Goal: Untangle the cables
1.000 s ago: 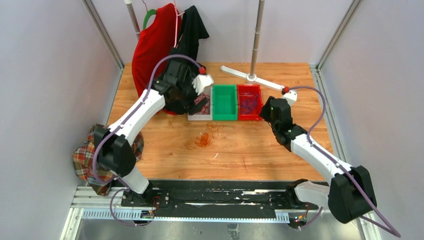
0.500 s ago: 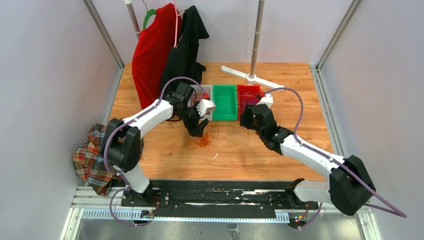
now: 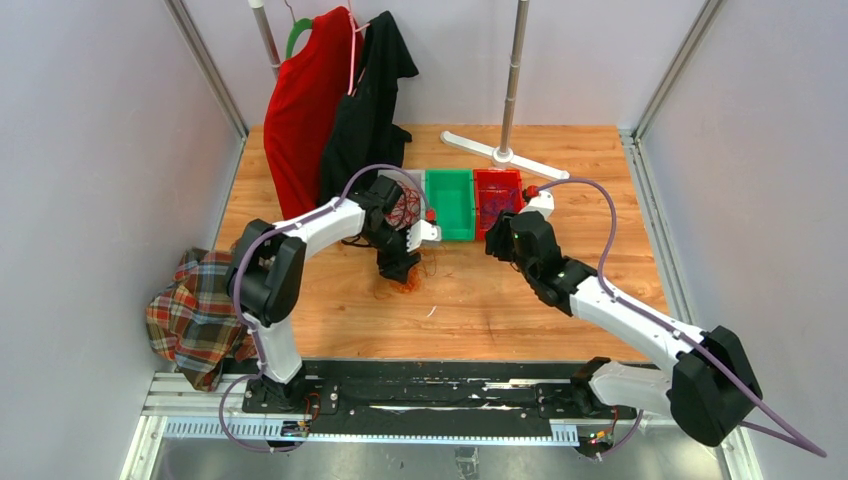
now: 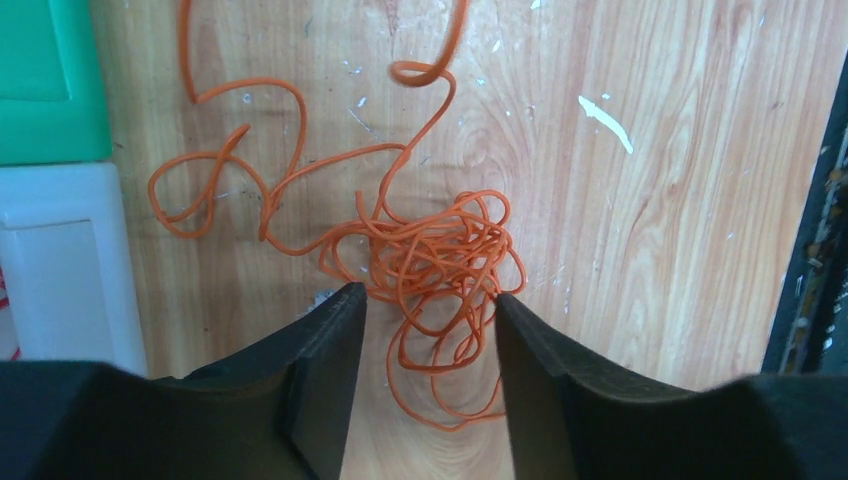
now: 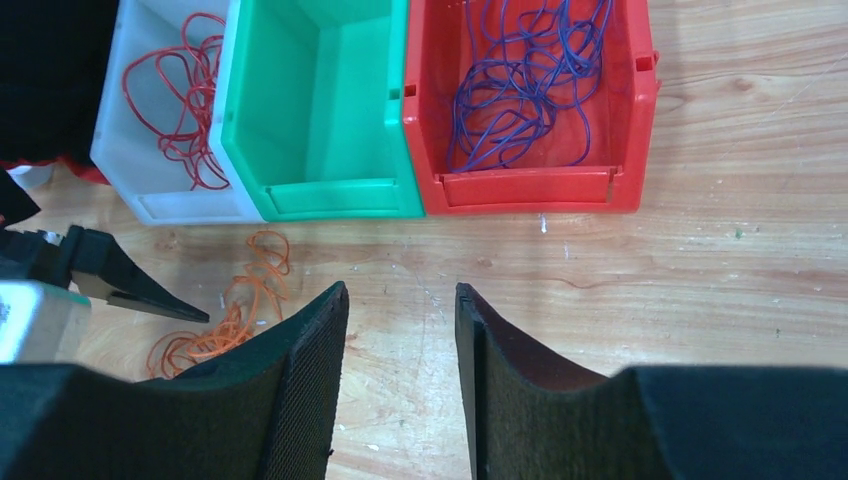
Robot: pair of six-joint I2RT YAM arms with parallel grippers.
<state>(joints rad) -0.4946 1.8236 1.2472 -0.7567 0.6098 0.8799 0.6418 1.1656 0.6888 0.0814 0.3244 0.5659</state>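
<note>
On the desk (image 3: pixel 520 320), just on the near side of the white bin, lies the orange cable tangle (image 4: pixel 435 250), a knot with loose loops trailing toward the green bin. The left hand (image 4: pixel 428 300) points down over it, fingers half open with the knot's near part between them, gripping nothing. The right hand (image 5: pixel 398 292) hovers near the green bin's front, likewise parted and empty. Touching the green bin's left side, the white bin holds red cables (image 5: pixel 185 100). Against the green bin's right side, the red bin (image 5: pixel 530 190) holds purple cables (image 5: pixel 525 85).
</note>
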